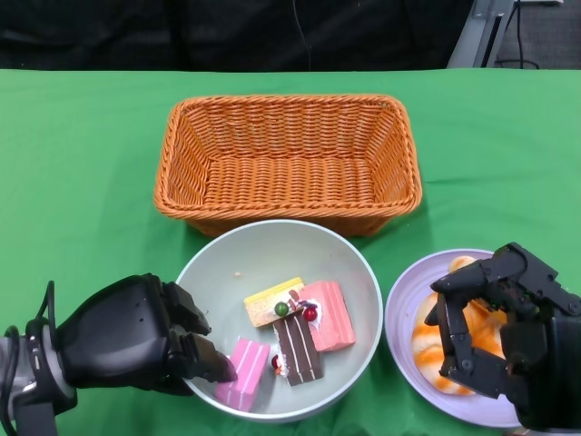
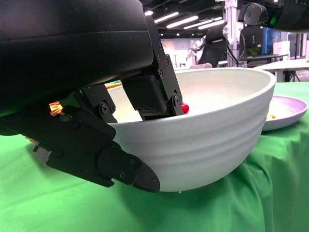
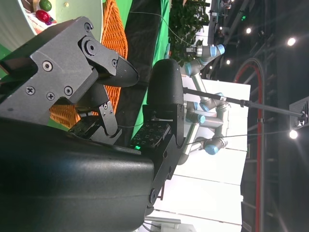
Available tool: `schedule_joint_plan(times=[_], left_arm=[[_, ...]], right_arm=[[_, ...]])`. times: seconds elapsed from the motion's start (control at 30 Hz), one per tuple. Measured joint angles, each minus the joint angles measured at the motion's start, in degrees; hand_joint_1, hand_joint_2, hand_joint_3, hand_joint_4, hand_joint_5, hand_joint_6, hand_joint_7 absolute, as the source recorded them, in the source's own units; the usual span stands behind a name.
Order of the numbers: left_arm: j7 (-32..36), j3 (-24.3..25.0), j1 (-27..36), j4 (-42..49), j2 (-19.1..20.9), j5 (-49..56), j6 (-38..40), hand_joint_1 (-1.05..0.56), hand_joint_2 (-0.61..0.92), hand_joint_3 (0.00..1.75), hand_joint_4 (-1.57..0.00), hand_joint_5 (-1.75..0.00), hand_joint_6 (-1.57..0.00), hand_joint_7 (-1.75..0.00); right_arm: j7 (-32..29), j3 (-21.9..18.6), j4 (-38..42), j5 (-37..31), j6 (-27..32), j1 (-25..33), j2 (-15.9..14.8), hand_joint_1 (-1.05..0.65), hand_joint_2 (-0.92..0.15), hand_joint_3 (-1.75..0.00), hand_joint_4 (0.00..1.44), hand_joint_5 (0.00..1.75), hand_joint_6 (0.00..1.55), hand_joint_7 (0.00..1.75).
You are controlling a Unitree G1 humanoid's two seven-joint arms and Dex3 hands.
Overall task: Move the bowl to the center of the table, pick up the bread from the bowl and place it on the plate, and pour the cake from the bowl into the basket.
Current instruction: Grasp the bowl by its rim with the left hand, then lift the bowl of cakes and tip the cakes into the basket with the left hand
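Left hand (image 1: 136, 336) is straddling the bowl's near-left rim, not yet closed: fingers inside over the lip, thumb under the outer wall (left wrist view is showing this clearly). Bowl is sitting mid-table just in front of the basket (image 1: 289, 159), almost touching its near wall. Cake pieces (image 1: 290, 336) are lying in the near half of the bowl, pink slice right beside the left fingertips.

Right hand (image 1: 499, 327) is hovering over the plate (image 1: 404, 318), fingers above the bread (image 1: 427, 350) lying on it. Cannot tell whether they're closed or open.

Judging step in hand: bread placement finishing, pour coming up. For the pour: make the rim pinch firm, lift the bowl clear of the basket wall first, then tip away over the basket's near edge so the cakes are sliding forward, not sideways. Right hand should be clearing off the plate before that (bowl's right rim is close to it).
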Motion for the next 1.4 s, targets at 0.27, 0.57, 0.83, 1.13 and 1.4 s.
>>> schedule_joint_plan(times=[0.27, 0.57, 0.83, 1.13, 1.4], left_arm=[[2.29, -0.11, 0.00, 0.55, -0.47, 0.11, 0.46, -0.18, 0.76, 0.00, -1.11, -0.77, -1.35, -0.12], [9.46, -1.85, -0.22, 3.50, -2.07, 0.80, 1.09, -0.07, 0.80, 0.01, -0.79, -1.54, -0.77, -1.44], [10.63, -2.33, -0.97, 4.69, -2.41, 1.16, 1.21, -0.04, 0.80, 0.00, -0.71, -1.71, -0.70, -1.58], [11.47, -2.63, -1.06, 5.35, -3.09, 1.16, 1.23, -0.06, 0.80, 0.00, -0.74, -1.64, -0.75, -1.47], [12.07, -2.79, -1.06, 5.75, -3.23, 1.16, 1.24, -0.06, 0.81, 0.01, -0.75, -1.63, -0.70, -1.57]], right_arm=[[0.02, 0.17, -0.04, 0.02, 0.08, 0.05, 0.00, -0.10, -0.46, -1.08, 0.78, 1.53, 0.78, 1.15], [0.23, 0.57, -0.35, 0.10, 1.18, 0.81, -0.02, -0.08, -0.51, -1.00, 0.78, 1.50, 0.77, 1.15], [0.42, 0.59, -0.37, 0.06, 1.22, 0.82, -0.02, -0.08, -0.51, -0.99, 0.78, 1.49, 0.77, 1.15], [1.09, 0.66, -0.37, 0.26, 1.26, 0.87, -0.09, -0.07, -0.53, -0.97, 0.78, 1.51, 0.76, 1.15], [1.27, 0.64, -0.37, 0.34, 1.26, 0.87, -0.05, -0.07, -0.53, -0.96, 0.79, 1.51, 0.77, 1.15]])
